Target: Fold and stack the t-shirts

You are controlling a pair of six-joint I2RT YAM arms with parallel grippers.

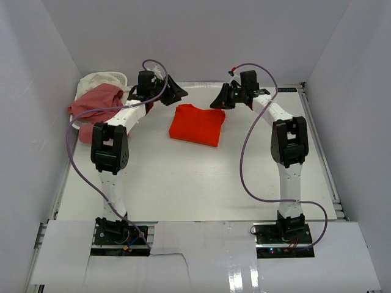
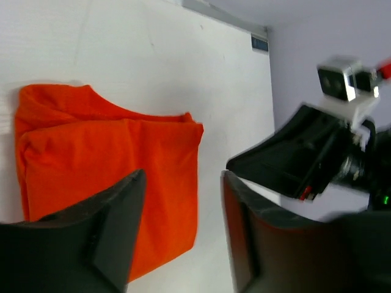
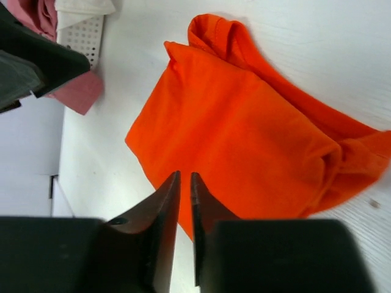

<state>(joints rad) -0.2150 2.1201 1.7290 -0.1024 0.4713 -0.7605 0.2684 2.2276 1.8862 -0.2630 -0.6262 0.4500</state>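
One orange shirt (image 1: 197,124) mid-table; pink shirt (image 1: 96,102) and cream shirt (image 1: 93,81) over basket (image 1: 121,77).

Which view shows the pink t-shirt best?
Top external: the pink t-shirt shows almost whole, draped over the basket rim. Right wrist catches only scraps of it at upper left; left wrist shows none.

Shirts and basket seen only in part
In the left wrist view the lower part of the orange-red t-shirt (image 2: 116,152) is hidden behind a finger (image 2: 104,244) of the left gripper (image 2: 182,177). In the right wrist view the right edge cuts it, and the pink t-shirt (image 3: 36,13), cream-white t-shirt (image 3: 82,6) and white basket (image 3: 82,39) show only small parts.
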